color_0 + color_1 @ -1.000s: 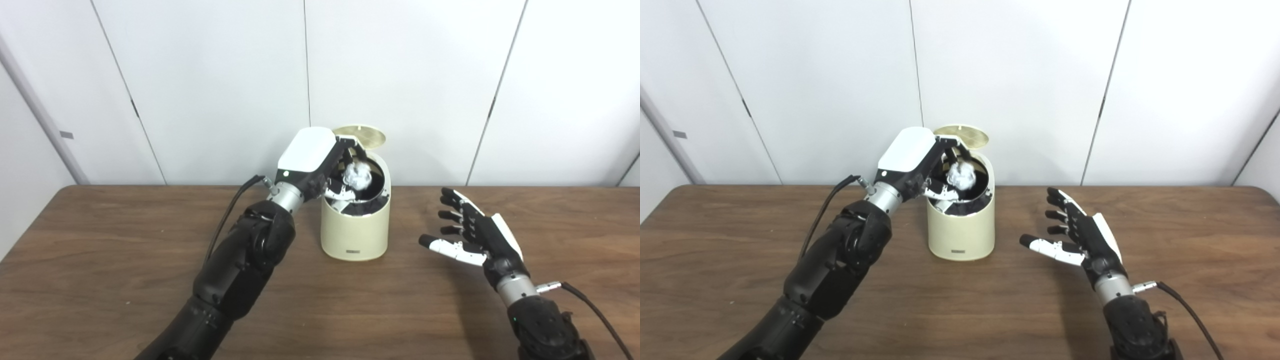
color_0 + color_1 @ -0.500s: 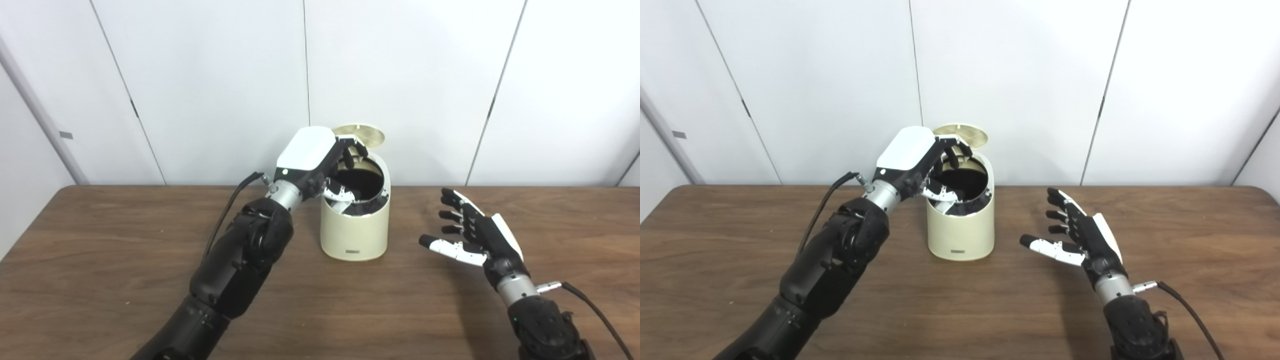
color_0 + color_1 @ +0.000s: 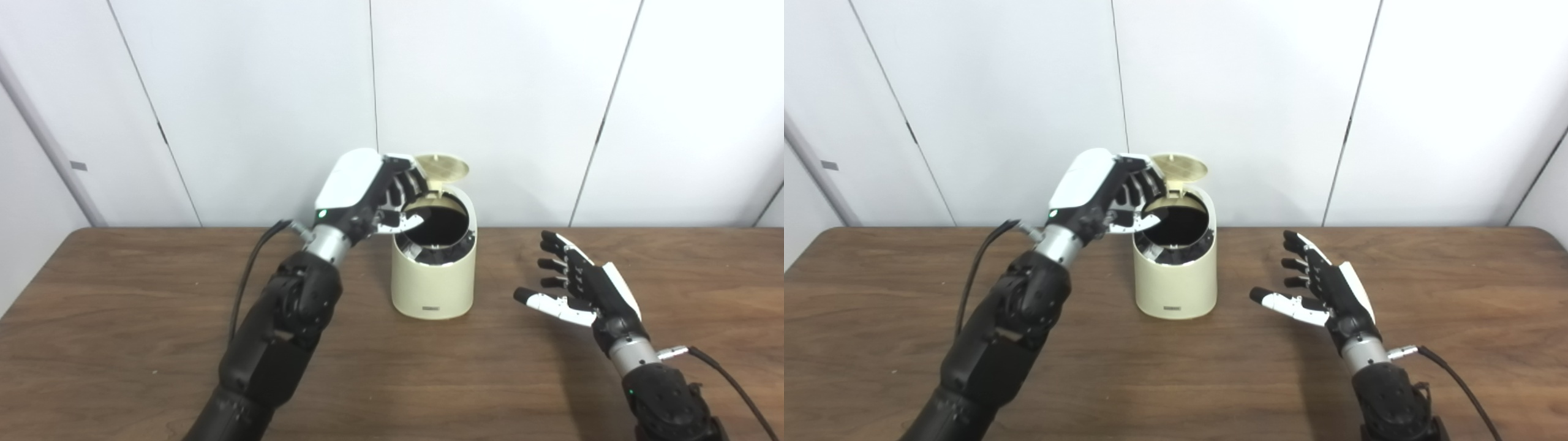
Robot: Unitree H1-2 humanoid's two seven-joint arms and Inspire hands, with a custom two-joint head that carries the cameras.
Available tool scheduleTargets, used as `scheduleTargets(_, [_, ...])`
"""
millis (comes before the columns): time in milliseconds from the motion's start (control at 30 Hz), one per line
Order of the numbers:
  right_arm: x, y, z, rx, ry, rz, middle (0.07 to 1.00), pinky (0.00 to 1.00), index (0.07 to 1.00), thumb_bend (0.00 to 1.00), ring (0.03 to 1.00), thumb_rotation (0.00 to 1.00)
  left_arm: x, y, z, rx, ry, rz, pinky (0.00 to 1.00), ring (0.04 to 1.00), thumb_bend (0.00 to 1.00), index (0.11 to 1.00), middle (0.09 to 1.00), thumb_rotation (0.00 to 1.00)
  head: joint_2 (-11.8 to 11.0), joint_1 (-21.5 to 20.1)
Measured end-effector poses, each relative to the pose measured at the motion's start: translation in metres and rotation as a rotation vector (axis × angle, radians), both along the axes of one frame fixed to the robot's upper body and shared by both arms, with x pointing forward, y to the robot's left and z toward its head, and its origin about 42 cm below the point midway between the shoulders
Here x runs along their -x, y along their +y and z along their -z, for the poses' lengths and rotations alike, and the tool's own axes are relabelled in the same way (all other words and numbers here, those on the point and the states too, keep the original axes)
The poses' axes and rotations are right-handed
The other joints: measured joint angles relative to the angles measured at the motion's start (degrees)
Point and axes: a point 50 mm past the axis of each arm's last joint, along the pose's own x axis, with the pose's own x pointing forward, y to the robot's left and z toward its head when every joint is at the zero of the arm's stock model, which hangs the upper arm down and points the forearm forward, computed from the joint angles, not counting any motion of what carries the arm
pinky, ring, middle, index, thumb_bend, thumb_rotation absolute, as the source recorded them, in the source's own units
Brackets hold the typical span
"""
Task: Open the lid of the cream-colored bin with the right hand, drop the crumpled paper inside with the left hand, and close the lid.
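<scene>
The left hand hovered at the upper-left rim of the bin, just left of the frame's centre, its fingers loosely apart and holding nothing. Raised but not yet clear of the mouth, it still had its thumb tip over the left edge, and the lid had yet to come down. The right hand hung over the table in the lower right of the frame, well apart from the bin, palm turned inward and fingers spread, empty; it looked placed to reach in for the closing step.

The lid, a thin round disc of the same cream plastic, stood tipped up at the back of the bin near the top centre, hinged at the rear so the mouth stayed open. The bin itself was a smooth, matte cylinder with rounded shoulders, a small label low on its front, and a dark liner inside its rim. The crumpled paper was not visible; probably it lay down in the dark interior, though the view into the bin was too shadowed to be sure. The table was brown wood grain, dull in finish.
</scene>
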Motion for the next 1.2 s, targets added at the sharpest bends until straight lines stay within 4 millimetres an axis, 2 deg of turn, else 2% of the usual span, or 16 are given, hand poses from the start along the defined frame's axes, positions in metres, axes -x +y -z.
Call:
scheduleTargets(200, [0.0, -0.003, -0.001, -0.019, -0.004, 0.004, 0.9, 0.76, 0.91, 0.63, 0.841, 0.33, 0.031, 0.025, 0.037, 0.298, 0.135, -0.011, 0.36, 0.432, 0.51, 0.518, 0.469, 0.0, -0.3, 0.1])
scheduleTargets(267, [0.0, -0.004, -0.001, -0.024, -0.006, 0.005, 0.901, 0.74, 0.91, 0.63, 0.844, 0.32, 0.043, 0.034, 0.053, 0.405, 0.2, -0.02, 0.42, 0.5, 0.51, 0.487, 0.5, 0.0, -0.4, 0.3])
scheduleTargets(300, [0.0, -0.005, -0.001, -0.027, -0.007, 0.006, 0.902, 0.74, 0.91, 0.63, 0.844, 0.32, 0.048, 0.038, 0.06, 0.454, 0.224, -0.018, 0.46, 0.546, 0.5, 0.493, 0.585, 0.04, -0.5, 0.3])
scheduleTargets(333, [0.0, -0.006, -0.001, -0.03, -0.008, 0.006, 0.902, 0.74, 0.91, 0.63, 0.844, 0.31, 0.052, 0.042, 0.067, 0.506, 0.245, -0.017, 0.49, 0.573, 0.5, 0.495, 0.621, 0.05, -0.5, 0.2])
scheduleTargets(467, [-0.001, -0.007, -0.003, -0.036, -0.015, 0.006, 0.897, 0.74, 0.907, 0.63, 0.837, 0.32, 0.062, 0.053, 0.083, 0.667, 0.286, -0.035, 0.51, 0.611, 0.5, 0.498, 0.673, 0.07, -0.5, 0.3])
scheduleTargets(633, [-0.005, -0.004, -0.01, -0.03, -0.034, 0.0, 0.895, 0.76, 0.902, 0.68, 0.834, 0.38, 0.06, 0.055, 0.101, 0.726, 0.336, -0.069, 0.54, 0.643, 0.49, 0.498, 0.716, 0.07, -1.1, 0.3])
scheduleTargets(667, [-0.006, -0.003, -0.012, -0.028, -0.04, -0.001, 0.895, 0.76, 0.901, 0.68, 0.833, 0.38, 0.06, 0.055, 0.106, 0.733, 0.351, -0.075, 0.54, 0.645, 0.49, 0.498, 0.719, 0.07, -1.8, -0.1])
scheduleTargets(800, [-0.01, 0.0, -0.019, -0.008, -0.061, -0.003, 0.892, 0.76, 0.898, 0.64, 0.827, 0.38, 0.062, 0.055, 0.12, 0.746, 0.396, -0.096, 0.53, 0.64, 0.5, 0.498, 0.716, 0.07, -3.3, -1.2])
scheduleTargets(967, [-0.014, 0.005, -0.027, 0.041, -0.093, -0.031, 0.894, 0.75, 0.913, 0.59, 0.838, 0.33, 0.064, 0.057, 0.126, 0.745, 0.411, -0.111, 0.53, 0.649, 0.49, 0.498, 0.715, 0.07, -4.0, -1.9])
scheduleTargets(1200, [-0.027, 0.018, -0.063, 0.09, -0.19, -0.084, 0.886, 0.74, 0.903, 0.61, 0.837, 0.35, 0.064, 0.056, 0.127, 0.741, 0.414, -0.115, 0.53, 0.652, 0.5, 0.498, 0.713, 0.07, -4.1, -1.8])
